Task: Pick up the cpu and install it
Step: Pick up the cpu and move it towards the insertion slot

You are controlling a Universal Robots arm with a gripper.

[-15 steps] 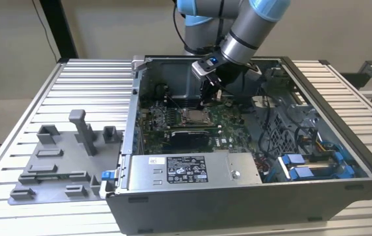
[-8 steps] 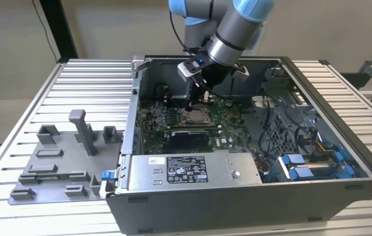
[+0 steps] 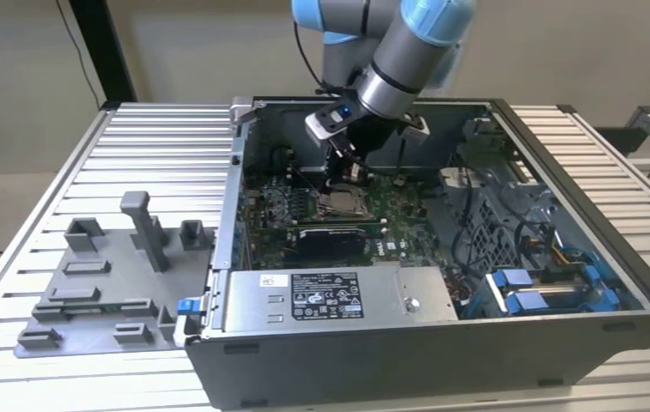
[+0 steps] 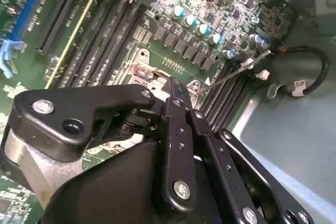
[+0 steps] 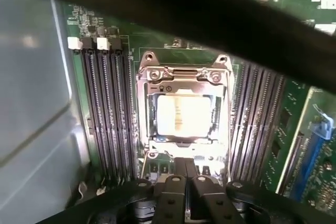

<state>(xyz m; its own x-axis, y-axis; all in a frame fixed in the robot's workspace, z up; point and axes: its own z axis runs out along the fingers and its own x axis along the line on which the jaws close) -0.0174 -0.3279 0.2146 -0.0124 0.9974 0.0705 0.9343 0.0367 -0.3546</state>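
While the cpu (image 5: pixel 184 116) is seated in the socket frame (image 5: pixel 184 75) inside the computer case (image 3: pixel 440 348), the pincer (image 5: pixel 185 164) is seen just beside it, closed tight on nothing.

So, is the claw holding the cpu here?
No, in the first wrist view the cpu lies flat inside the socket frame, apart from the claw.

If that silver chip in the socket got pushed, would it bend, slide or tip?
The cpu looks flat and metal-topped, so probably stiff and light. Lying flat inside the socket frame, it likely won't roll or tip. Its shiny top may be slippery.
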